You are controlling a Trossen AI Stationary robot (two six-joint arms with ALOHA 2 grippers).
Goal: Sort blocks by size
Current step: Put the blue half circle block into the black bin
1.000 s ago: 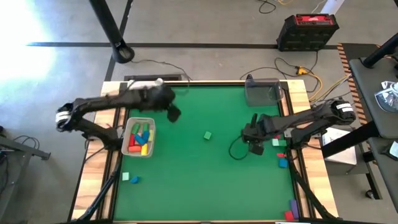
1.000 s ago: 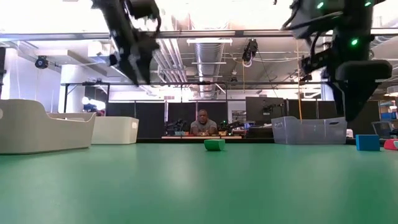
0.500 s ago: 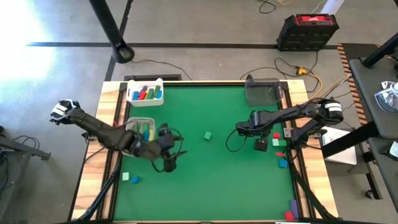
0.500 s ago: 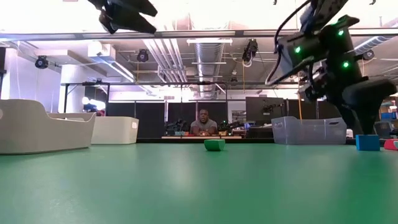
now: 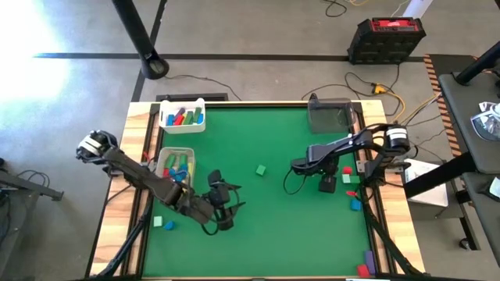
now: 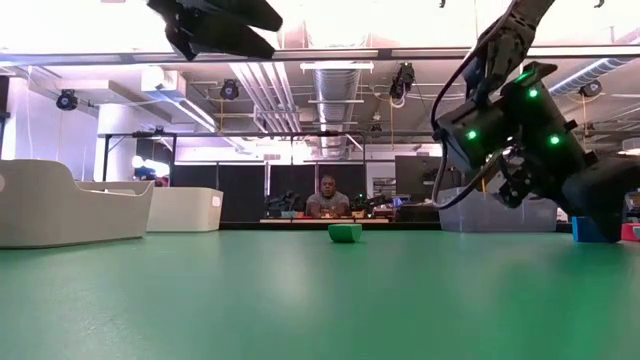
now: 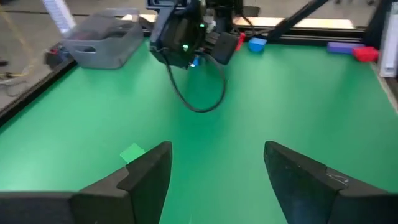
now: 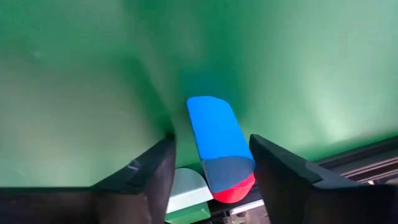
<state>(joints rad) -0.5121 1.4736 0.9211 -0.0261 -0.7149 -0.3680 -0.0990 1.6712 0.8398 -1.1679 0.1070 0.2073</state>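
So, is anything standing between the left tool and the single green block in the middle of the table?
Nothing visible. Only bare green mat lies between the open left tool and the green block. The right tool and its cable loop are farther off, beyond the block.

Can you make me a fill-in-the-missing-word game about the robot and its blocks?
1. The lone block in the middle of the table is coloured ____.
2. The right gripper is open, and the block seen between its fingers is ____.
3. The left gripper has its fingers open and holds ____.
4. The white tray at the far left corner of the table holds ____.

Missing words: green; blue; nothing; blocks
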